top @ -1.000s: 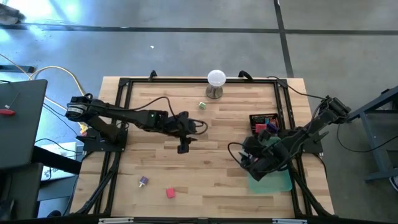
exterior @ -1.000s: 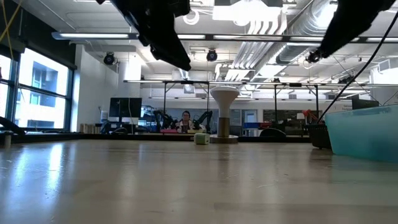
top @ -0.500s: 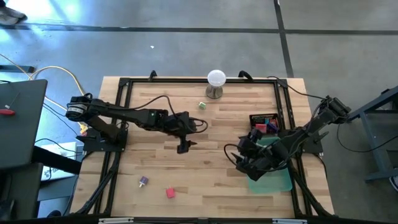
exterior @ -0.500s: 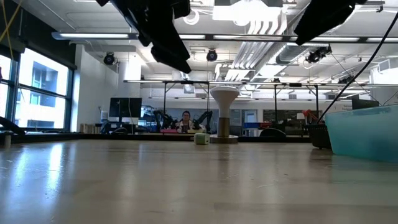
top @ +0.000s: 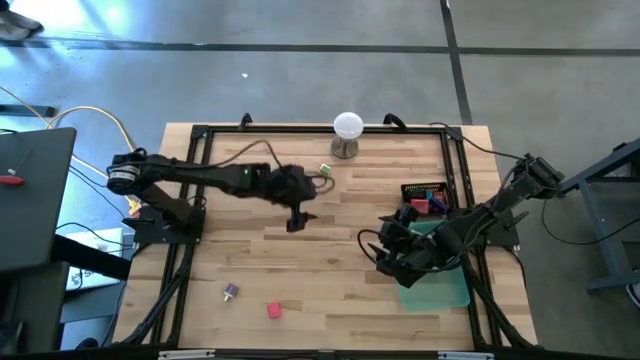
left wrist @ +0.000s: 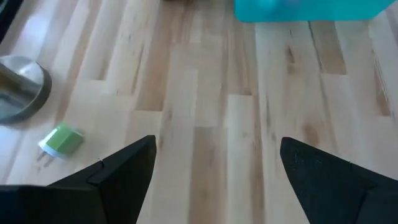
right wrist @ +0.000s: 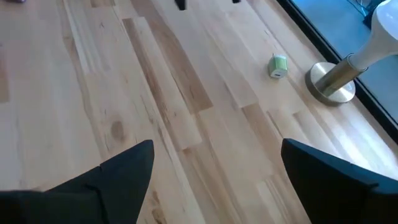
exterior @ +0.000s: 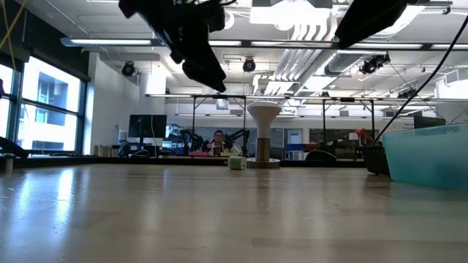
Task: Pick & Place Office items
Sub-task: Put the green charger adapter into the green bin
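Hovering over the middle of the wooden surface [top: 330, 280]: left claw [top: 295, 222], fingers apart, gripping nothing. Lying just beyond it, near the metal stand [top: 344, 149] of the white ball [top: 347, 125]: a pale green office item [top: 325, 169] (also showing in the left wrist view [left wrist: 61, 140] and the right wrist view [right wrist: 278, 65]). Hanging at the far left corner of the translucent green tray [top: 440, 290]: right claw [top: 385, 262], fingers likewise apart and gripping nothing. Sitting in a black basket [top: 424, 190] behind the tray: red and purple pieces [top: 422, 205]. Resting alone near the front edge: a purple piece [top: 231, 291] and a red piece [top: 273, 311], slightly apart.
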